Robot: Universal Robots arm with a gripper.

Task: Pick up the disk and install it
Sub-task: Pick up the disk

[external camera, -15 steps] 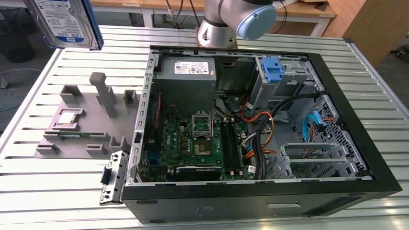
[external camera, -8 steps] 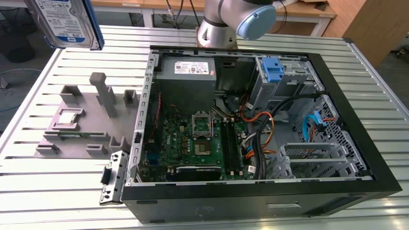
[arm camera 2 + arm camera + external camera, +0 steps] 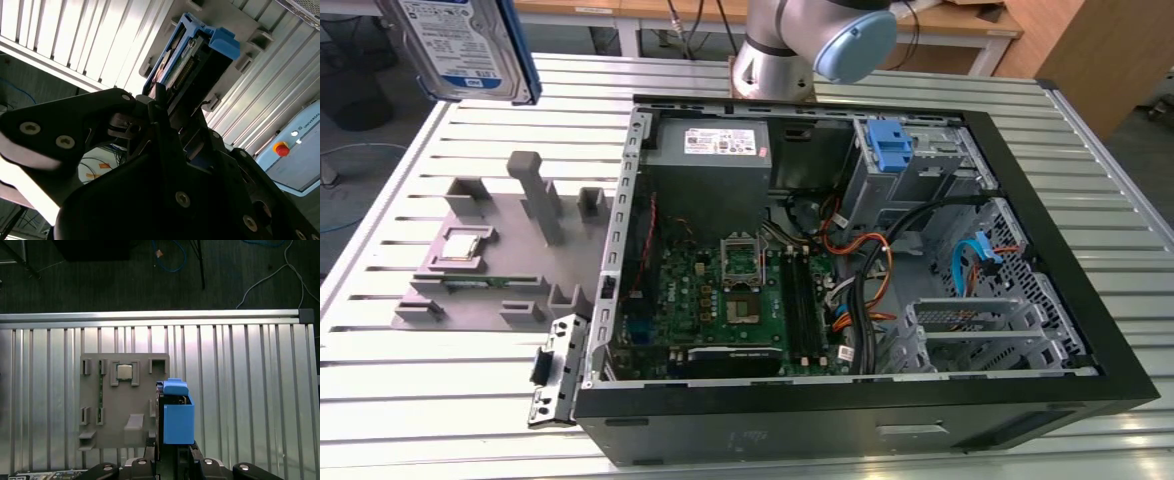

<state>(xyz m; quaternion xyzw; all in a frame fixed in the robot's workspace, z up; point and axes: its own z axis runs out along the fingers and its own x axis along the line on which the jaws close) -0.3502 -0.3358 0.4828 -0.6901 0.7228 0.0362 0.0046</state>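
**While the jaws grip the disk, it hangs clear of the surface**

Where the black jaws meet in the second wrist view, they are closed tight on the disk, pinching it across its flat faces. Its blue carrier juts out past them. In the first wrist view the disk is seen edge-on, blue rail outermost, directly over one edge of a grey fixture plate. That plate lies on the slatted metal surface and has a square chip seated in one of its pockets.

In the exterior view the disk is upright, label towards the camera, high at the exterior view's left. It is above the fixture plate and well apart from the open computer case.

Inside the case, the grey power-supply box sits in a far corner and the green motherboard covers the floor. Beside the power supply, a lone blue latch piece stands against a metal bay. Black and orange cables loop across the space between the motherboard and the metal drive cage. A loose metal bracket lies just beside the case's near corner. The arm rises behind the case.
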